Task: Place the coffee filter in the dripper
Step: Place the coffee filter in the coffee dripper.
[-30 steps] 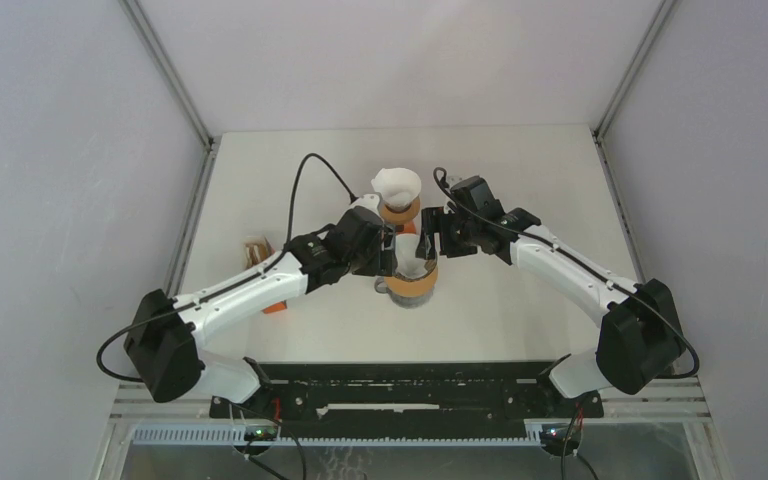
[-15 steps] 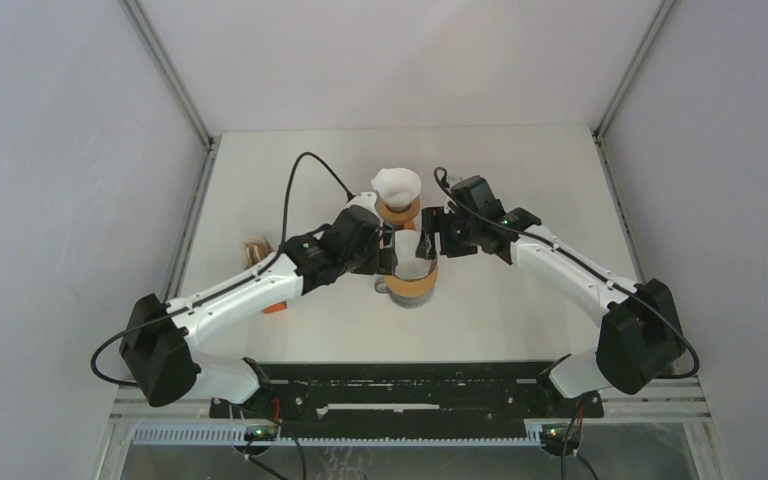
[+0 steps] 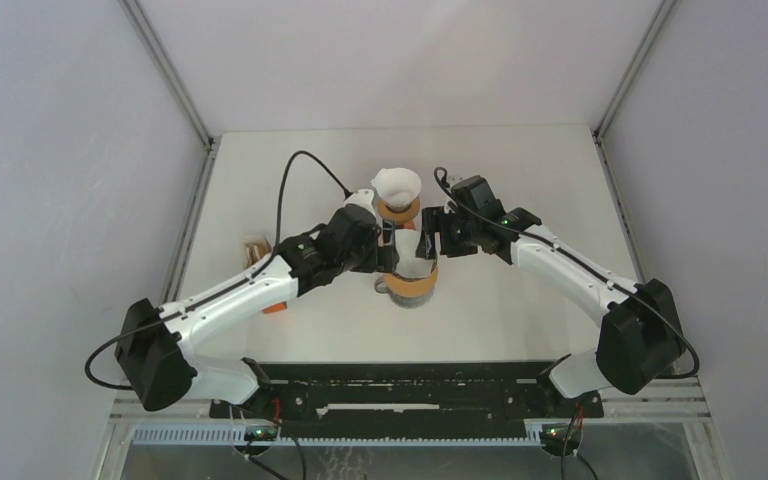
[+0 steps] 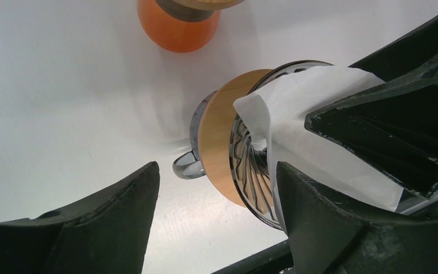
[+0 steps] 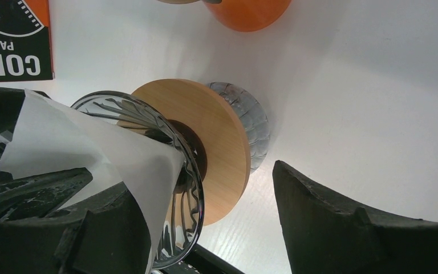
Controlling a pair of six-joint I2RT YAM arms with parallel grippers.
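The glass dripper (image 3: 412,283) with a wooden collar stands at mid table on a grey ribbed base. A white paper coffee filter (image 3: 412,263) sits in its cone and sticks up above the rim. My left gripper (image 3: 388,258) is open at the dripper's left side. In the left wrist view (image 4: 217,171) one finger is outside the dripper (image 4: 222,154) and the other lies against the filter (image 4: 296,114). My right gripper (image 3: 428,240) is open at the dripper's right. In the right wrist view (image 5: 202,182) the glass rim (image 5: 191,171) stands between the fingers, and the filter (image 5: 91,142) rests against the left finger.
A second dripper on an orange base (image 3: 397,190), holding a white filter, stands just behind. A black coffee paper pack (image 5: 11,40) lies to the left. A small brown item (image 3: 254,249) and an orange item (image 3: 276,308) sit near the left arm.
The left arm's elbow and forearm have shifted slightly to the left. Both grippers and the filter stay at the dripper.
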